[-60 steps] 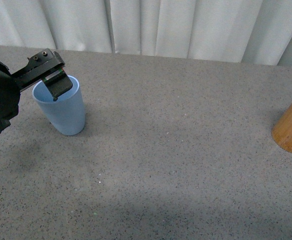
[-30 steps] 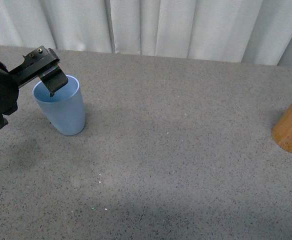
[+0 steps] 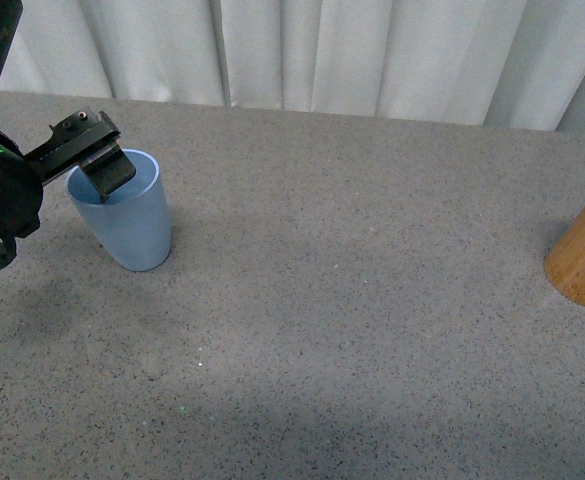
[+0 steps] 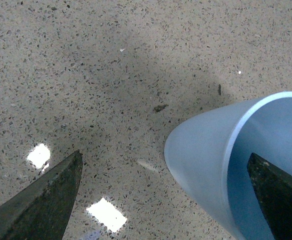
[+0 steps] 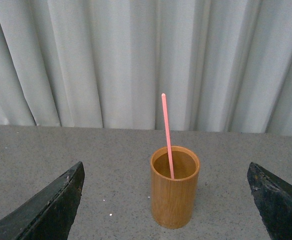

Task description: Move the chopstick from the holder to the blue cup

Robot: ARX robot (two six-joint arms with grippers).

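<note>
The blue cup [image 3: 129, 228] stands upright at the table's left. My left gripper [image 3: 100, 165] is open and empty at the cup's rim. In the left wrist view one finger [image 4: 280, 197] is inside the blue cup [image 4: 205, 160] and the other finger [image 4: 46, 200] is outside it, over the table. The tan wooden holder [image 3: 584, 255] is cut off at the right edge. In the right wrist view the holder [image 5: 174, 197] stands upright with one pink chopstick [image 5: 166, 132] leaning in it. My right gripper [image 5: 165, 205] is open and empty, well short of the holder.
Grey speckled table [image 3: 352, 300] with white curtains [image 3: 322, 50] along its far edge. A wide stretch of bare table lies between cup and holder.
My left gripper has shifted slightly left over the blue cup's rim. The cup and holder have not moved.
</note>
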